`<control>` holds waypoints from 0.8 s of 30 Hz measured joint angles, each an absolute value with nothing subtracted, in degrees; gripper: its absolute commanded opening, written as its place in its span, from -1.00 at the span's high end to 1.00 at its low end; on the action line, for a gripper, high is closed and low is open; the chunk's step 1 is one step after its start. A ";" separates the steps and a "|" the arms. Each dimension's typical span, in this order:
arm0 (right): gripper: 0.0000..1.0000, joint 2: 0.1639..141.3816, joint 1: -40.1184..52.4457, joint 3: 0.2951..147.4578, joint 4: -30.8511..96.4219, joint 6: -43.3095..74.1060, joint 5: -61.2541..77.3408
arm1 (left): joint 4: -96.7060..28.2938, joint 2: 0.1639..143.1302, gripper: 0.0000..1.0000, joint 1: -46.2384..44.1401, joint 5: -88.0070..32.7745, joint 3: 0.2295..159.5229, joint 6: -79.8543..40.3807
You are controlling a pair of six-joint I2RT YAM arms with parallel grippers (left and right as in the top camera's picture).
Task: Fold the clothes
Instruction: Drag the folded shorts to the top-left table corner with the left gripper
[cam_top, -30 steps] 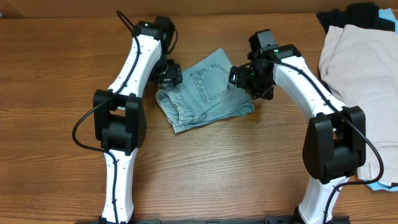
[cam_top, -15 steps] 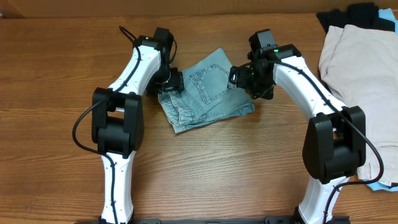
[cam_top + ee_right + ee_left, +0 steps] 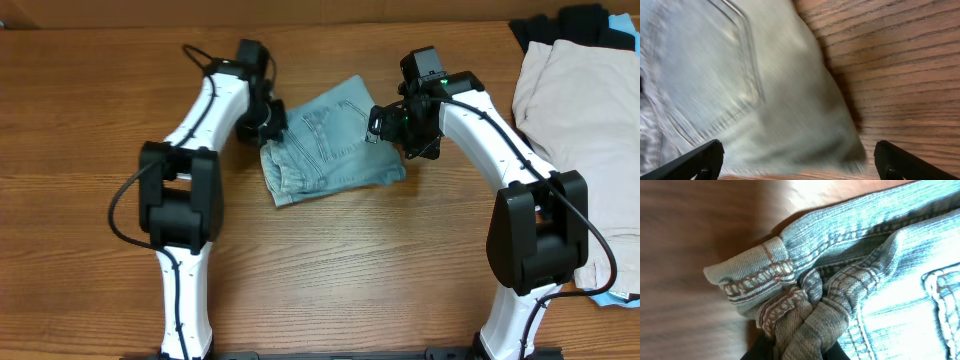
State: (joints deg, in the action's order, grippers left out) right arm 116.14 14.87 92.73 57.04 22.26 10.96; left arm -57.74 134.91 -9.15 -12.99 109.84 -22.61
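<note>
**Overhead view: left hand pinching the denim, right hand spread wide**

Overhead, we see the faded light-blue denim shorts [image 3: 330,145] lying partly folded on the brown wood-grain worktop [image 3: 350,260], a little above the centre of the frame and between the two white-and-black arms. The left hand [image 3: 268,122] sits at the shorts' upper left edge. In its wrist view we see a bunch of stitched hem and seam gathered to a point at the bottom centre of the frame, so we read this hand as clamped on the denim.

The right hand [image 3: 385,122] sits at the shorts' upper right edge. In its wrist view the two black fingertips [image 3: 700,157] show in the lower corners of the frame, far apart, with a stitched pocket and pale denim between them. The picture is blurred, and we cannot tell whether they touch the cloth.

At the right edge of the overhead frame, well apart from the shorts, lies a large beige garment [image 3: 580,110]. A black garment [image 3: 530,30] shows above it, and a scrap of sky-blue cloth [image 3: 610,298] below it.
</note>
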 measured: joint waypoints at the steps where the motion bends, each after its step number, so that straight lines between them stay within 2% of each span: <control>1: -1.00 116.14 14.87 92.73 57.04 22.26 10.94 | -56.95 135.02 0.92 -7.11 -13.98 109.86 -23.42; 5: -1.00 116.14 14.87 92.73 56.97 22.24 10.87 | -53.65 135.35 0.92 3.40 -16.82 109.86 -27.68; 8: -1.00 116.14 14.87 92.73 56.95 22.24 10.68 | -49.65 136.00 0.92 16.40 -19.97 109.86 -34.33; 15: -1.00 116.14 14.87 92.73 56.36 22.26 10.48 | -45.43 136.49 0.92 31.92 -20.53 109.86 -42.94; 24: -1.00 116.14 14.87 92.73 56.16 22.26 10.48 | -39.75 136.75 0.92 33.56 -17.17 109.80 -44.53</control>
